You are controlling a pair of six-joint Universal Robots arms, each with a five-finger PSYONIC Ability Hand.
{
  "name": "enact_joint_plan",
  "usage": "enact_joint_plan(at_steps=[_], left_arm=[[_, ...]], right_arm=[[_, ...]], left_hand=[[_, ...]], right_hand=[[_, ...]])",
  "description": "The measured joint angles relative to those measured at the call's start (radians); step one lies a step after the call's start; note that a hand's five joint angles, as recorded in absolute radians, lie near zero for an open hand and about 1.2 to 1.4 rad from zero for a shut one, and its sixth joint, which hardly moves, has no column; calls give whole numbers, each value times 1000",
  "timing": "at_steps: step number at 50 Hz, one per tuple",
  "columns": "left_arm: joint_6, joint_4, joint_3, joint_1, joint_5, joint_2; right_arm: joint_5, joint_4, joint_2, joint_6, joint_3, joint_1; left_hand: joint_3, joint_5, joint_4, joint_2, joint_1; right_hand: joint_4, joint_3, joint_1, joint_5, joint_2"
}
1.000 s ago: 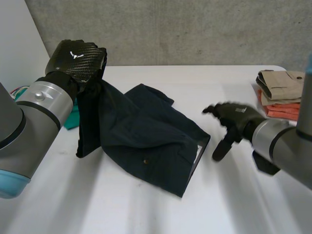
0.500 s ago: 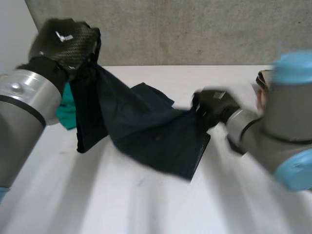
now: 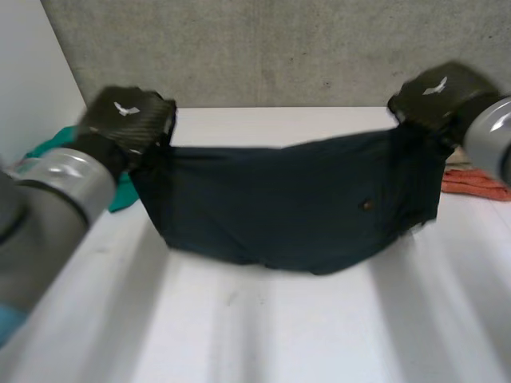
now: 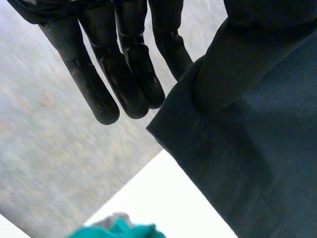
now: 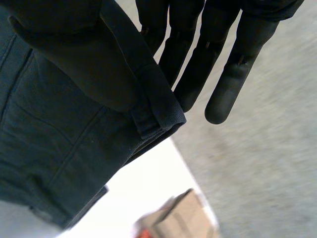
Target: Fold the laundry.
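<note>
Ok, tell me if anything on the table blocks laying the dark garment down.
Nothing visible does. The left hand and right hand hold the dark garment by its ends above bare table; the green cloth and orange clothes lie off to the sides.

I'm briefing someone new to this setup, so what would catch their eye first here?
A dark garment hangs stretched between the two hands over the white table, the left hand pinching one upper end and the right hand the other. A green cloth lies beyond the left arm, and an orange cloth at the table's right edge.
</note>
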Motion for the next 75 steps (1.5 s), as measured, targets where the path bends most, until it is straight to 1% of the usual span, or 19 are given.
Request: enact_joint_plan(at_steps=[5, 6, 9, 10, 12, 15, 21, 23, 26, 32, 40, 49, 53, 58, 64, 65, 68, 71, 75], left_arm=[[4, 54, 66, -1, 2, -145], [8, 92, 127, -2, 3, -215], [12, 137, 213, -1, 4, -281], [14, 193, 315, 0, 5, -335], [15, 237, 387, 3, 5, -365], [16, 377, 554, 12, 6, -414], [14, 641, 725, 45, 1, -432], [13, 685, 729, 52, -3, -427], [12, 677, 681, 55, -7, -415], [11, 597, 434, 53, -10, -339], [12, 564, 55, 37, -11, -256], [40, 449, -186, -17, -54, -259], [52, 338, -250, -30, -86, -217], [56, 193, -324, -35, -103, -113], [60, 38, -395, -49, -101, 7], [62, -25, -415, -62, -98, 43], [64, -144, -443, -100, -95, 94], [65, -251, -458, -156, -93, 121], [66, -311, -459, -215, -94, 123]], right_arm=[[5, -47, 133, -1, -27, 4], [15, -98, 203, -1, -58, 7], [36, -176, 271, 0, -103, 9], [65, -282, 322, 0, -154, 13], [80, -355, 344, 1, -184, 15], [112, -629, 377, 3, -257, 28], [90, -1091, 370, 8, -311, 52], [65, -1181, 366, 9, -315, 57], [33, -1214, 366, 15, -303, 61], [-25, -1140, 373, 61, -183, 64], [-48, -1068, 410, 103, 88, 62], [-55, -999, 457, 68, 310, 64], [-50, -926, 402, 34, 391, 70], [-35, -766, 252, -34, 478, 78], [24, -490, 107, -126, 547, 79], [58, -381, 70, -158, 568, 79], [108, -224, 19, -203, 604, 79], [135, -133, -20, -232, 640, 79], [142, -101, -44, -244, 664, 78]], left_hand=[[0, 0, 0, 0, 0], [0, 0, 0, 0, 0], [0, 0, 0, 0, 0], [1, 0, 0, 1, 0], [1, 0, 0, 1, 0], [1, 0, 0, 1, 0], [1, 0, 0, 1, 0], [1, 3, 0, 1, 0], [1, 11, 0, 1, 0], [2, 11, 0, 1, 0], [2, 11, 0, 2, 0], [2, 11, 0, 2, 0], [2, 11, 0, 2, 0], [2, 11, 0, 2, 0], [2, 11, 0, 2, 0], [2, 11, 0, 2, 0], [2, 11, 0, 2, 0], [2, 11, 0, 2, 0], [2, 11, 0, 2, 0]], right_hand=[[0, 0, 0, 4, 0], [0, 0, 0, 5, 0], [0, 0, 0, 5, 0], [0, 0, 0, 5, 0], [0, 1, 0, 5, 0], [0, 4, 0, 5, 0], [0, 4, 0, 5, 0], [0, 5, 0, 5, 0], [0, 5, 0, 6, 0], [0, 4, 0, 10, 0], [0, 4, 0, 10, 0], [0, 5, 0, 10, 0], [0, 5, 0, 10, 0], [0, 5, 0, 10, 0], [0, 5, 0, 10, 0], [0, 5, 0, 10, 0], [0, 5, 0, 10, 0], [0, 5, 0, 10, 0], [0, 5, 0, 10, 0]])
